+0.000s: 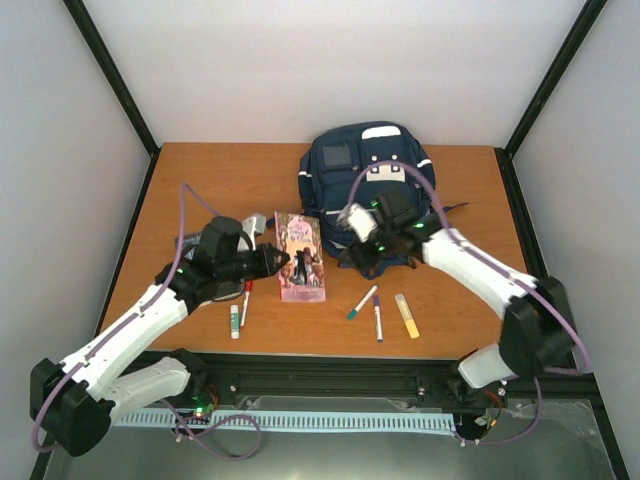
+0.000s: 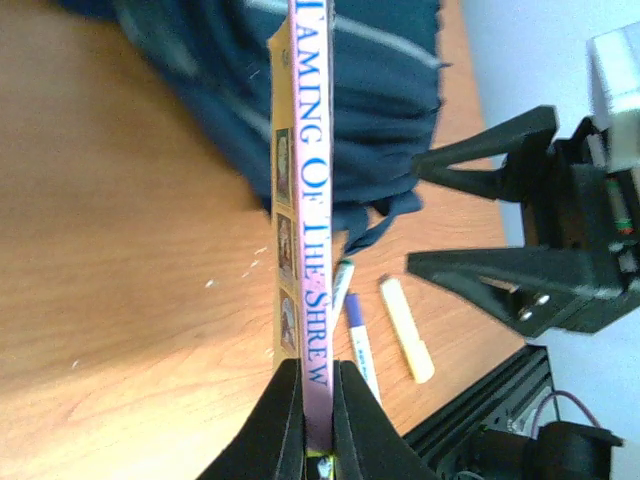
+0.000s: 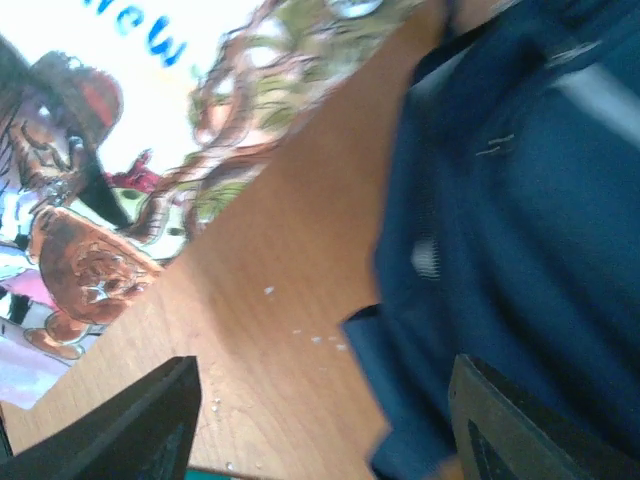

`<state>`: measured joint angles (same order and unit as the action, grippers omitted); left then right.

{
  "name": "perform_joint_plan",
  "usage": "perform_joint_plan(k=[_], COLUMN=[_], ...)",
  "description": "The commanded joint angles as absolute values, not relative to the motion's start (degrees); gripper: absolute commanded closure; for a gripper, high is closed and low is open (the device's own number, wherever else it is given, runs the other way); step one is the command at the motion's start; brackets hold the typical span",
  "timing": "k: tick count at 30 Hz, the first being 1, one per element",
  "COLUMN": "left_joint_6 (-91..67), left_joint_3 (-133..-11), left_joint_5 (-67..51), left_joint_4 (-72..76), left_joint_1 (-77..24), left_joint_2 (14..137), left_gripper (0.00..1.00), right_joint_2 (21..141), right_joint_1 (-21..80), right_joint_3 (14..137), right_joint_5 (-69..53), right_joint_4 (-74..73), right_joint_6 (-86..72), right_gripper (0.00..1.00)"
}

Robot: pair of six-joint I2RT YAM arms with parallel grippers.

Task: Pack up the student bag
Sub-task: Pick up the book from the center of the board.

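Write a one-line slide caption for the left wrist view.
Left gripper clamps a paperback book by its spine; student bag behind, pens on the table.

Enclosure, three plain pale walls: back wall (image 1: pixel 340 60) white, left wall (image 1: pixel 50 200) and right wall (image 1: pixel 590 220) greyer. Black frame posts run slantwise up both rear corners, left post (image 1: pixel 110 75), right post (image 1: pixel 557 75). Wooden table (image 1: pixel 220 180), orange-brown grain, dark edging along its sides. Black metal rail (image 1: pixel 330 375) across the near edge; pale slotted strip (image 1: pixel 300 422) just below it, then a grey floor surface (image 1: pixel 350 455). Light even and diffuse, shadows soft; pale sheen on the tabletop in the left wrist view
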<state>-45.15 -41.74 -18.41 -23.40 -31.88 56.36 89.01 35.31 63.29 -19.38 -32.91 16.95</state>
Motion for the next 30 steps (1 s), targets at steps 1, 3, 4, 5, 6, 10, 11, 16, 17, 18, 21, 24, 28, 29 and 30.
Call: perform_joint_plan(k=[1,3,4,5,6,10,11,16,17,18,21,24,28,29,30], left_joint_6=[-37.4,-35.4,-34.7,-34.0,-33.3,-32.1,-32.1,-33.4,-33.7,-34.1,-35.2,-36.0,-36.5,-36.4,-36.4], left_joint_3=[-51.0,-54.2,-55.7,-57.1,-58.4,-63.0,-63.8,-65.1,-65.0,-64.7,-63.9,-63.2,-62.6,-62.6,-62.5], left_joint_5=[-21.0,-22.7,-23.6,-24.6,-25.9,-31.6,-33.5,-40.3,-41.3,-42.3,-44.8,-47.2,-48.8,-49.2,-49.4], left_joint_4=[-29.3,-28.7,-28.3,-26.6,-25.4,-20.7,-19.4,-12.9,-11.6,-10.2,-6.7,-3.8,-1.0,-0.8,-0.3], left_joint_1=[-32.2,-32.2,-32.2,-32.2,-32.2,-32.2,-32.2,-32.2,-32.2,-32.2,-32.2,-32.2,-32.2,-32.2,-32.1], left_joint_2=[56.1,57.0,57.5,58.2,58.9,61.9,62.8,64.3,64.3,64.4,64.4,64.6,64.8,64.9,64.9], left_gripper=[0.99,0.99,0.99,0.99,0.99,0.99,0.99,0.99,0.99,0.99,0.99,0.99,0.99,0.99,0.99], right_joint_2=[77.5,73.1,71.2,69.5,68.0,64.3,63.9,62.8,62.9,63.0,64.0,65.5,67.2,67.2,67.2], right_joint_1=[26.8,22.5,20.2,18.2,16.6,14.0,14.0,14.0,14.0,14.0,14.0,14.0,14.0,14.2,14.4], right_joint_3=[62.5,62.1,61.9,61.6,61.2,60.3,60.3,59.2,58.9,58.7,58.4,58.6,59.2,59.2,59.2], right_joint_5=[-25.5,-28.7,-31.1,-33.4,-36.1,-43.1,-45.2,-52.8,-54.0,-55.2,-59.3,-63.7,-68.7,-69.5,-70.4], right_joint_4=[-33.6,-33.5,-33.3,-32.9,-32.7,-32.4,-32.3,-28.1,-26.8,-25.5,-22.6,-19.8,-18.0,-18.0,-17.9], right_joint_6=[16.1,14.5,13.6,12.7,12.4,11.7,11.7,8.5,7.2,5.9,2.8,0.1,-2.3,-2.3,-2.4], right_gripper=[0.25,0.12,0.05,0.01,0.0,0.0,0.0,0.0,0.0,0.0,0.0,0.0,0.0,0.0,0.0])
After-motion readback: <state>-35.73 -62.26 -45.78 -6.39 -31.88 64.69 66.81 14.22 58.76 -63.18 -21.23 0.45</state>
